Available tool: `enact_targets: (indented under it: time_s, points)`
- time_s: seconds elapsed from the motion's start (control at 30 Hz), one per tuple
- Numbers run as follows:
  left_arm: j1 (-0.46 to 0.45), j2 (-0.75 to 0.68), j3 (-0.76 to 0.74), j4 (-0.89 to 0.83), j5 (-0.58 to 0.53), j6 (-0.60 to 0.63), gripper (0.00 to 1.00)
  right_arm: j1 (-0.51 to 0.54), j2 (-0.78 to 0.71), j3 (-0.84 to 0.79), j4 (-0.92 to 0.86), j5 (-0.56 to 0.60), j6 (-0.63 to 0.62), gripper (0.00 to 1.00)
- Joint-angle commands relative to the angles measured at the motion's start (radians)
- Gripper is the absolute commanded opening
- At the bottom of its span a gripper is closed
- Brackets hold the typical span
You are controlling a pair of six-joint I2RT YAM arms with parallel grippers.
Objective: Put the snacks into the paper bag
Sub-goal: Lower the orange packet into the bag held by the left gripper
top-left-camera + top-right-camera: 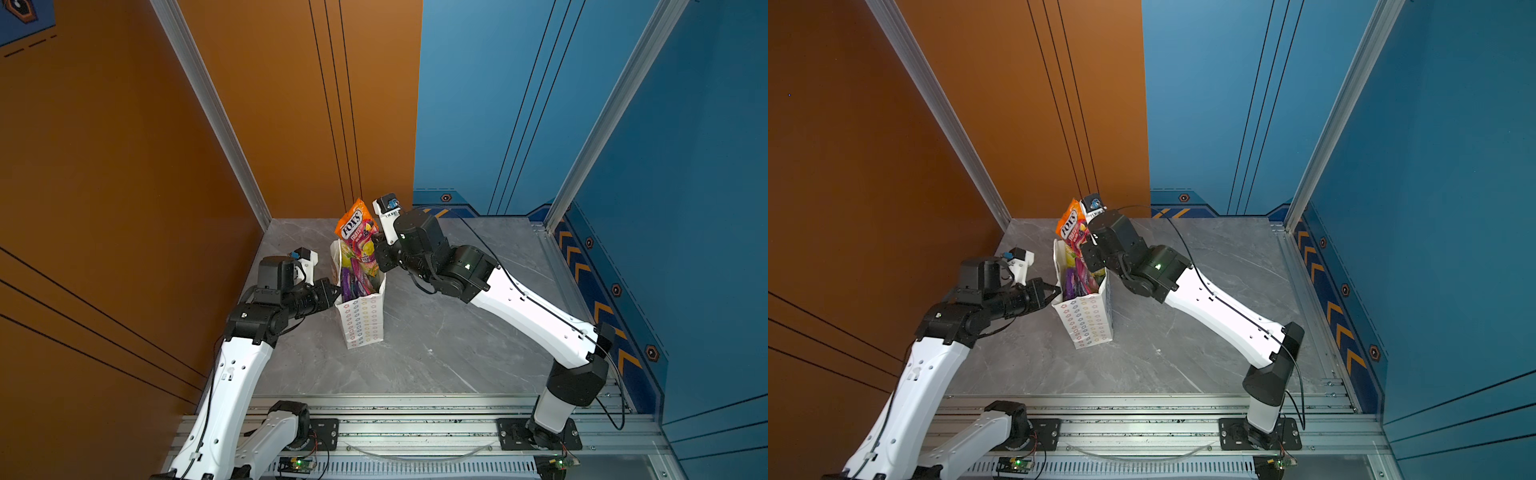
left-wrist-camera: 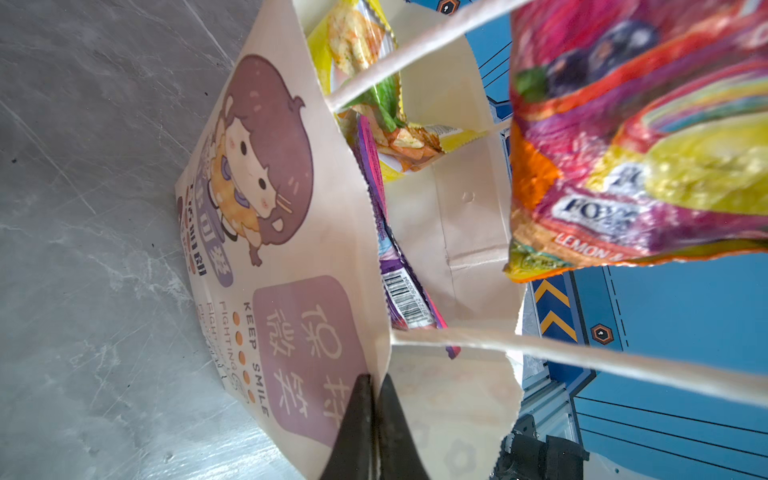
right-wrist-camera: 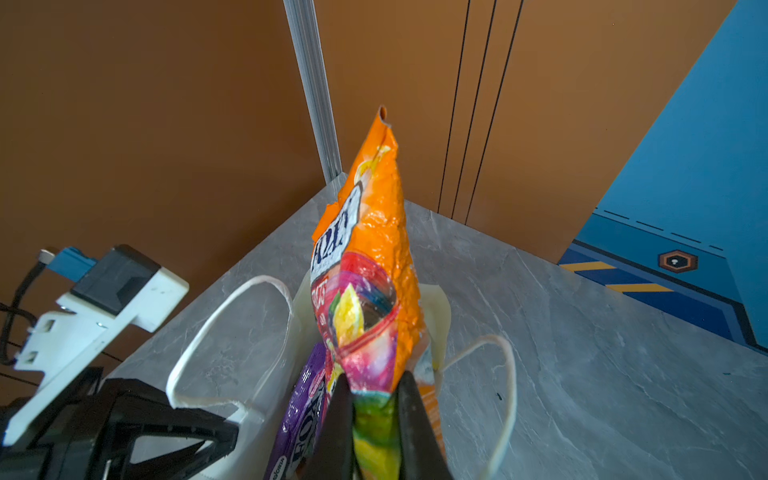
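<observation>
Left gripper (image 2: 372, 384) sits at the near left corner of the paper bag (image 1: 361, 320), its black fingers (image 2: 353, 419) pinched shut on the rim — front panel with the cartoon girl on one side, bag interior on the other — so it steadies the bag upright on the grey marbled tabletop (image 1: 436, 340). Inside the bag several snacks already stand on edge: a purple packet (image 2: 399, 291) with a barcode against the front wall, a yellow chip packet (image 2: 361, 62) further along. Right gripper (image 3: 374, 399) is closed on the lower end of the orange FOX'S packet (image 1: 356, 232), which stands tall out of the bag mouth, only partly in; in both top views its upper half is above the rim. Handling judgement: the packet looks light, crinkly and slippery, with loose contents that shift, so a grip on the flat sealed edge seems safest; the paper bag is thin and creases easily, best held by the rim as now. In the way: the white cord handles (image 3: 232, 332) loop out on either side of the mouth, and the packets already inside crowd the opening — the orange one may catch on them. No loose snacks are visible on the table.
</observation>
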Motion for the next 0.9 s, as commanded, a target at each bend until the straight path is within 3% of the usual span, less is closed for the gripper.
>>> enact_targets:
  time_s: [0.0,0.33,0.87]
  points:
    - [0.005,-0.013,-0.008,0.005,0.005,-0.007,0.08,0.017,-0.081,-0.019,-0.011,0.068,0.008,0.0]
    - [0.005,-0.008,-0.013,0.014,0.001,-0.009,0.08,0.084,-0.132,-0.114,-0.045,0.207,-0.026,0.0]
    - [0.008,-0.012,-0.02,0.015,0.004,-0.007,0.08,0.093,0.006,-0.04,-0.106,0.167,-0.08,0.0]
